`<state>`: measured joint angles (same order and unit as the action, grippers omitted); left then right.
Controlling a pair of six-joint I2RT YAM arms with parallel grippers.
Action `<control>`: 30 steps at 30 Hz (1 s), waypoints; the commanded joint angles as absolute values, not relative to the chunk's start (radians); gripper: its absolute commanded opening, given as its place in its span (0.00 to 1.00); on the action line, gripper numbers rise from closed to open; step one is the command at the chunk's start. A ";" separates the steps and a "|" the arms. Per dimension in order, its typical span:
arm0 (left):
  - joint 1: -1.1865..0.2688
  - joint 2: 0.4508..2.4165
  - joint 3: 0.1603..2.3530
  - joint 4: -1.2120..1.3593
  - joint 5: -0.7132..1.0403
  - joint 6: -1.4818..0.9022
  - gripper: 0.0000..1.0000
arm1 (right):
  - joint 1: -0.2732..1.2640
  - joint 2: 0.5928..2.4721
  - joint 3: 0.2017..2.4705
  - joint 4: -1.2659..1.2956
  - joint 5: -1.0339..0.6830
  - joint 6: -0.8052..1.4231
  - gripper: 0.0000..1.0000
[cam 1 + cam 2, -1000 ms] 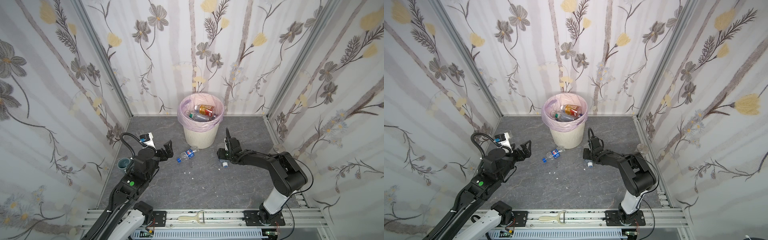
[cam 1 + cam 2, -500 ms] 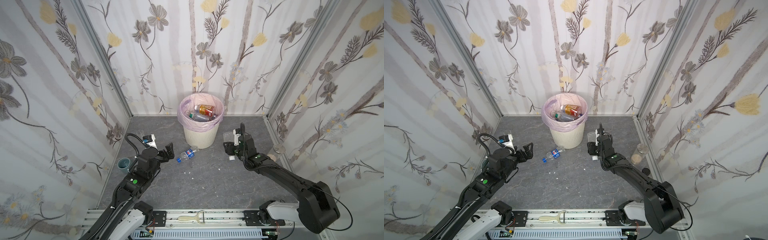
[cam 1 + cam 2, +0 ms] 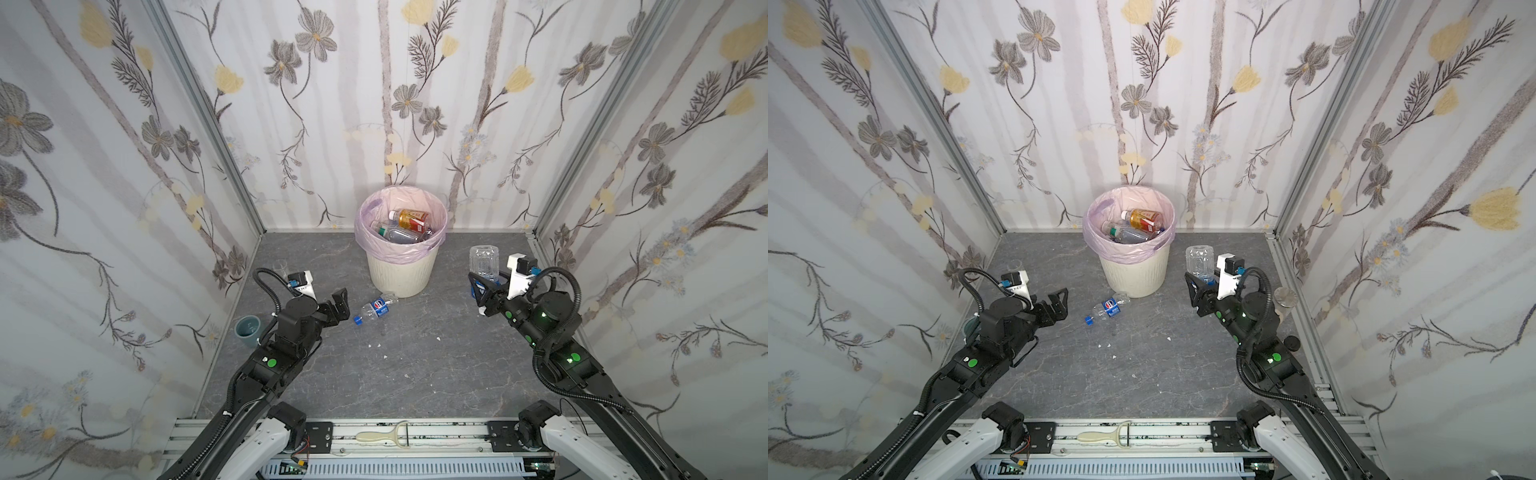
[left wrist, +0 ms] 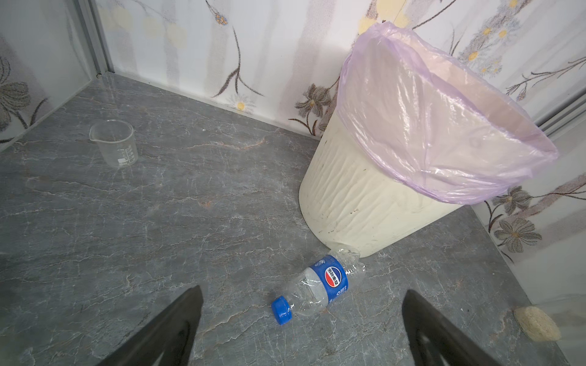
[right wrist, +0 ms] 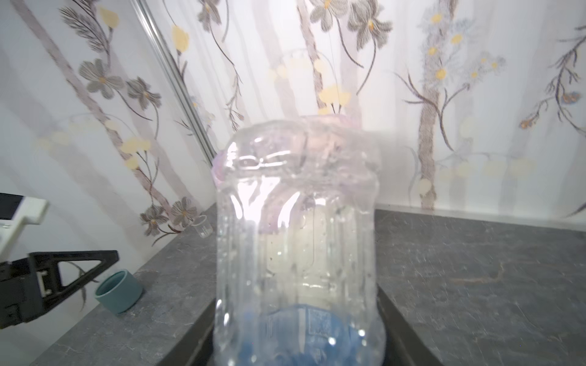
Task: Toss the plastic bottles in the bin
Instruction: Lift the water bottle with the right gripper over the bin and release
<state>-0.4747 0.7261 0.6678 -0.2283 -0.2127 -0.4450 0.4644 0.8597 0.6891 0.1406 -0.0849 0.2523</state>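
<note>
The bin (image 3: 401,272) (image 3: 1133,274) (image 4: 364,202), cream with a pink bag over its rim, stands at the back middle with several plastic bottles (image 3: 409,219) inside. My right gripper (image 3: 484,286) (image 3: 1202,286) (image 5: 298,342) is shut on a clear bottle (image 3: 484,259) (image 3: 1200,259) (image 5: 298,237) at its blue label end, held in the air to the right of the bin. Another clear bottle with a blue label and cap (image 3: 376,308) (image 3: 1108,308) (image 4: 320,286) lies on the floor against the bin's base. My left gripper (image 3: 340,305) (image 3: 1059,307) (image 4: 301,332) is open just left of it.
A teal cup (image 3: 248,330) (image 5: 119,296) and a clear beaker (image 3: 281,268) (image 4: 115,144) stand by the left wall. A jar (image 3: 1285,299) sits by the right wall. A peeler (image 3: 384,436) lies on the front rail. White crumbs dot the grey floor.
My right gripper has lifted the clear bottle off the floor and swung it up and to the right. The left gripper has edged closer to the lying bottle and stays open.
</note>
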 commanded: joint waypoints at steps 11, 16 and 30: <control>-0.474 0.715 0.666 -0.218 -0.194 -0.454 1.00 | 0.465 1.086 0.952 0.380 -0.196 0.281 0.54; -0.474 0.747 0.699 -0.219 -0.135 -0.436 1.00 | 0.466 1.716 1.669 -0.037 -0.354 0.314 0.77; -0.474 0.854 0.737 -0.242 -0.102 -0.390 1.00 | 0.470 1.552 1.419 0.108 -0.320 0.306 1.00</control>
<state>-0.4751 0.8322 0.7235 -0.2485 -0.1043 -0.4149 0.4709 1.6032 1.4590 0.0517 -0.3340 0.3283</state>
